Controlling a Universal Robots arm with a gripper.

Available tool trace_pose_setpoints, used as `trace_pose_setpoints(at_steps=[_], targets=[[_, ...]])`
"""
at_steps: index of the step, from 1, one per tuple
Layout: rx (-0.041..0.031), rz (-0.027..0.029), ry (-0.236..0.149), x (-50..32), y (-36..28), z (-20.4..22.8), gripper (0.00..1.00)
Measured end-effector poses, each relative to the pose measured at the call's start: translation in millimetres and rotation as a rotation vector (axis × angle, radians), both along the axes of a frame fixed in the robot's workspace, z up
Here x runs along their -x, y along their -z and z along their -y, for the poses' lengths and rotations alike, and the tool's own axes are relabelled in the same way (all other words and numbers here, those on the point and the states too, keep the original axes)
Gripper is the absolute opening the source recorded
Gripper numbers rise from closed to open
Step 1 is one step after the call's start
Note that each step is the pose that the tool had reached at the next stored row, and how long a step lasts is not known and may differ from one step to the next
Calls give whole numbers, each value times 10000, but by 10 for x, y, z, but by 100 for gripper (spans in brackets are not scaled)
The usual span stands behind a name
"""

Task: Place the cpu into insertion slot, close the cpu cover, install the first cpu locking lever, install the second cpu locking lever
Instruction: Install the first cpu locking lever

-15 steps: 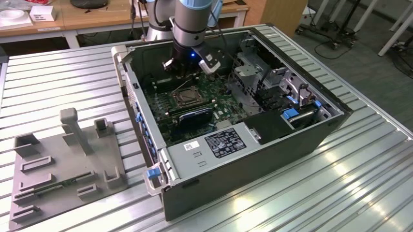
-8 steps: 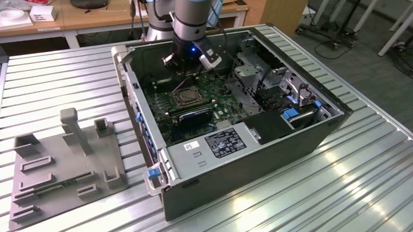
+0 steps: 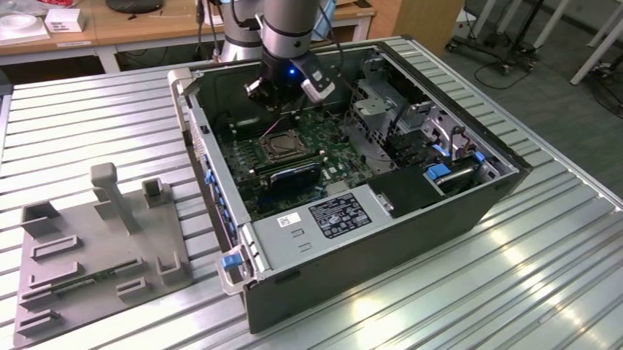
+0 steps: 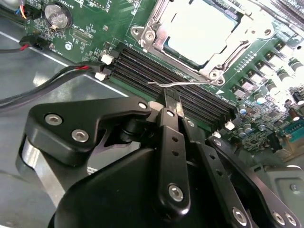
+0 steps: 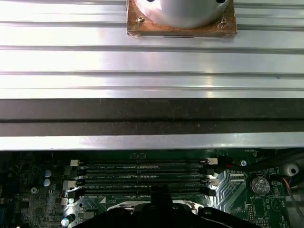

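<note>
Gripper at a wire lever beside the loaded socket, inside an open computer case.

The black open-sided computer case (image 3: 389, 219) stands mid-worktop on the ribbed silvery metal worktop (image 3: 545, 277), with a grey moulded fixture (image 3: 98, 248) near the worktop's edge at the exterior view's left. The square metal-framed insertion slot (image 3: 282, 144) sits about the middle of the green circuit board (image 3: 331, 157) in the case. In the second wrist view, the pale silvery square cpu (image 4: 199, 28) lies in the slot and the thin silvery metal cpu cover (image 4: 153, 35) lies flat around it. The black linkage gripper (image 4: 172, 97) has its fingers drawn together over the long black memory slots (image 4: 142, 64). Its tips meet the thin silvery wire lever (image 4: 190, 83) sticking out from the socket's corner. Whether the lever is pinched or only touched, I cannot tell.
</note>
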State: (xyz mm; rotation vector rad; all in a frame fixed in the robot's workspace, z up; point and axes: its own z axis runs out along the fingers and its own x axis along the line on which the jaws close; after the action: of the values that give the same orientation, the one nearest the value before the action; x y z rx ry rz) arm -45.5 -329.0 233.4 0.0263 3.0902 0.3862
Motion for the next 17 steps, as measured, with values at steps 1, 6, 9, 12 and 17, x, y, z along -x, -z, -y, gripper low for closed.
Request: trace_pose_setpoints(at_steps=[1,6,9,12,17], targets=[[1,3,-1,0,-3,5,11],[1,20,0,2,-6,64,11],[0,64,0,28,-2,76,11],[2,86,0,41,30,76,11],[2,94,0,47,99,76,11]])
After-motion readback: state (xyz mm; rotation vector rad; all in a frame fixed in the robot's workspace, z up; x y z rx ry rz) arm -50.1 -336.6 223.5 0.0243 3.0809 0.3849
